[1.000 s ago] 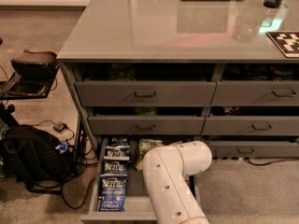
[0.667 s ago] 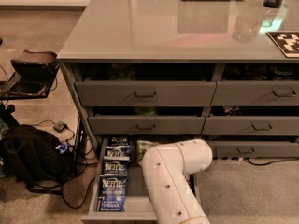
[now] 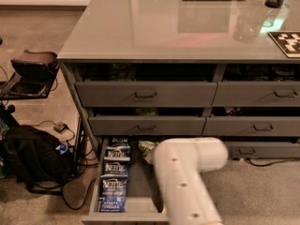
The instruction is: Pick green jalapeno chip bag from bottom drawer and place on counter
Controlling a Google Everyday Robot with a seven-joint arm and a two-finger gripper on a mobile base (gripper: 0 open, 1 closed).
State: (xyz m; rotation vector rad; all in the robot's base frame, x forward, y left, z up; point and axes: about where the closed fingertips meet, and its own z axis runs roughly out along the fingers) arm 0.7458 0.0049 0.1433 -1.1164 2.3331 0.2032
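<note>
- The claw is hidden behind the thick white robot arm [image 3: 187,182], which is reached down over the pulled-out wide grey bottom drawer [image 3: 123,216]; it is closed, but whether it holds anything cannot be told.
- The small crinkly light-green chip bag [image 3: 146,147] is seen inside this drawer, just beside the arm's left edge and partly covered by it.
- A row of blue chip bags [image 3: 114,175] is laid along the drawer's left side.
- Above the drawers, the large glossy pale-grey desk [image 3: 154,27] is seen.
</note>
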